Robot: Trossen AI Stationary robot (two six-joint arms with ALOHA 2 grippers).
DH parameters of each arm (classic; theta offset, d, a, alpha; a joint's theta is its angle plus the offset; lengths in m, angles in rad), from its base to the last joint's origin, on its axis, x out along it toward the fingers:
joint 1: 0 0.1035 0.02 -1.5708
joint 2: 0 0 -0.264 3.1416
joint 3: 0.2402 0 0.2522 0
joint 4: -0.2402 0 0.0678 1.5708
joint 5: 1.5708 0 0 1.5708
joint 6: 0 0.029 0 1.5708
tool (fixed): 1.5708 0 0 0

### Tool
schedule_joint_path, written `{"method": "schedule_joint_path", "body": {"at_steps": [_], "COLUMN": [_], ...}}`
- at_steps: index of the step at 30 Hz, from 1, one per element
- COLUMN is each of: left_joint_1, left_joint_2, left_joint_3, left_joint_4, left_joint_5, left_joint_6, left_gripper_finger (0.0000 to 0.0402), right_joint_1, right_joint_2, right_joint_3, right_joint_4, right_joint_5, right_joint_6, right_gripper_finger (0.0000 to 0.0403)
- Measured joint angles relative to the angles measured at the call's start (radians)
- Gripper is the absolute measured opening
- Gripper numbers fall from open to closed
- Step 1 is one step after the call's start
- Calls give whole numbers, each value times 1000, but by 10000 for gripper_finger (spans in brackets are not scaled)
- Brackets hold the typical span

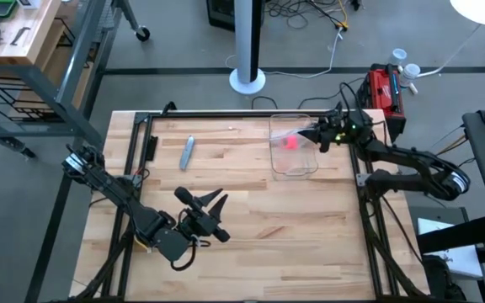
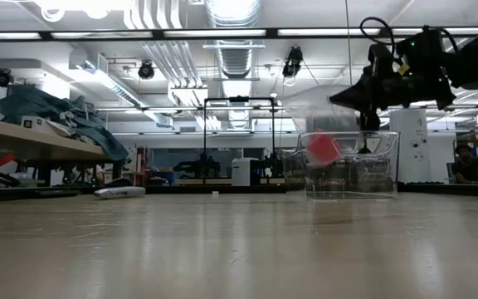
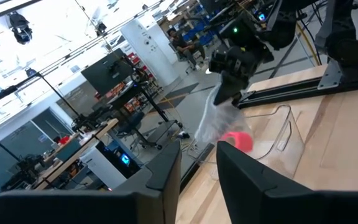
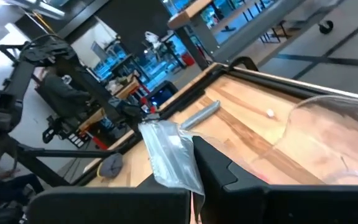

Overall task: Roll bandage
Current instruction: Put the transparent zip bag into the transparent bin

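The bandage (image 1: 291, 141) is a small pink-red roll inside a clear crinkled plastic bag (image 3: 213, 118). It also shows in the low view (image 2: 322, 148) and the left wrist view (image 3: 238, 140). My right gripper (image 1: 317, 133) is shut on the bag over a clear plastic box (image 1: 293, 156) at the table's far right. My left gripper (image 1: 205, 204) is open and empty above the table's near left part, its fingers pointing toward the box. My right gripper pinches the bag's upper end (image 4: 166, 152) between its two fingers, coming from the table's right side and slanting down. The bag hangs slack below the fingers, the pink roll in its lower end (image 2: 322, 149), down among the box's walls. Whether it touches the box I cannot tell.
A narrow grey object (image 1: 187, 151) lies on the table to the left of the box; it also shows in the low view (image 2: 119, 193). A black frame (image 1: 226, 115) runs along the table's edges. Bare wood (image 1: 293, 219) lies between the two arms.
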Motion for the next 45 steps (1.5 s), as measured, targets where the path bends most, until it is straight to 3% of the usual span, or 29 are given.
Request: {"method": "schedule_joint_path", "body": {"at_steps": [11,17,21,26,30,40,45], "left_joint_1": [1,2,2,5,6,7,7], "left_joint_2": [0,0,0,0,0,0,0], "left_joint_3": [0,0,0,0,0,0,0], "left_joint_4": [0,0,0,0,0,0,0], "left_joint_5": [1,2,2,2,2,2,2], "left_joint_6": [-2,-2,-2,-2,-2,-3,-3], "left_gripper_finger": [84,77,84,93,97,86,79], "right_joint_1": [-3,-4,-3,-3,-1,0,26], "right_joint_2": [156,195,204,184,156,96,97], "right_joint_3": [0,0,12,92,184,419,516], "right_joint_4": [-11,-22,-84,-316,-557,-976,-1169], "right_joint_5": [8,135,158,177,251,375,601], "right_joint_6": [-24,3,-14,-75,-151,-310,-414], "right_gripper_finger": [4,52,97,159,192,200,199]}}
